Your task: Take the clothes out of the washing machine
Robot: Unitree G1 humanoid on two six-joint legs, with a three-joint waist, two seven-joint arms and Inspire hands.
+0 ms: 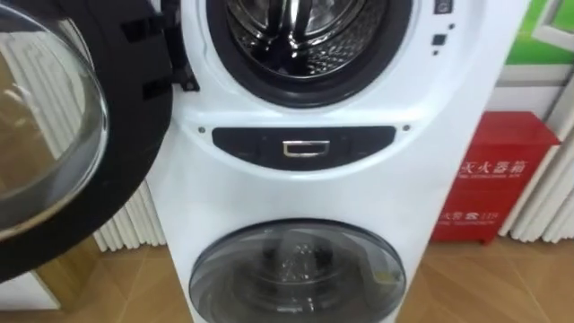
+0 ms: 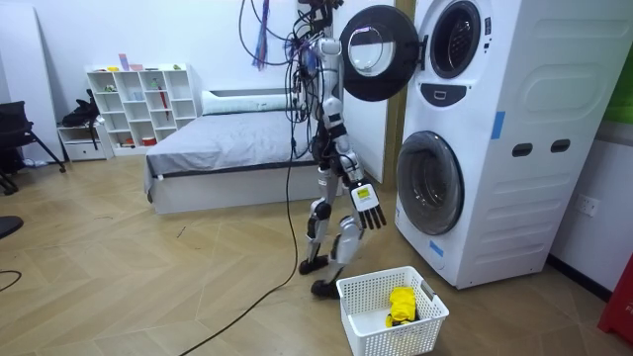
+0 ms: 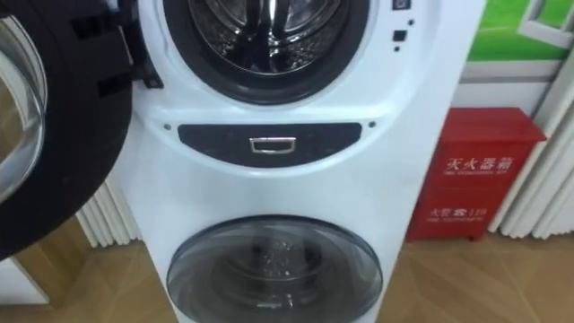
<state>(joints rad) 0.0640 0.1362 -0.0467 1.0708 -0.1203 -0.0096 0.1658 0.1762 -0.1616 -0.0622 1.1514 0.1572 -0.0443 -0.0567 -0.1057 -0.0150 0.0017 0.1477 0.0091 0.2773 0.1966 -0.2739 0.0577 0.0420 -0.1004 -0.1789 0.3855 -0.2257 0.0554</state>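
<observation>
We found the washing machine [image 1: 296, 193] with its upper door [image 1: 134, 108] open, a yellow cloth [image 2: 403, 305] lying in the floor basket [image 2: 381, 338], the right robot hand [image 2: 368, 208] hanging with fingers straight, and white characters on the red cabinet [image 1: 498, 144].

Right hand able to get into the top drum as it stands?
Probably yes: the upper door is swung open to the left, the top drum is unobstructed, though the right hand hangs low.

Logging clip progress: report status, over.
Right hand open, hanging low, holding nothing. No clothes seen in upper drum; yellow item in basket. Upper door open; nothing blocks the opening.
</observation>
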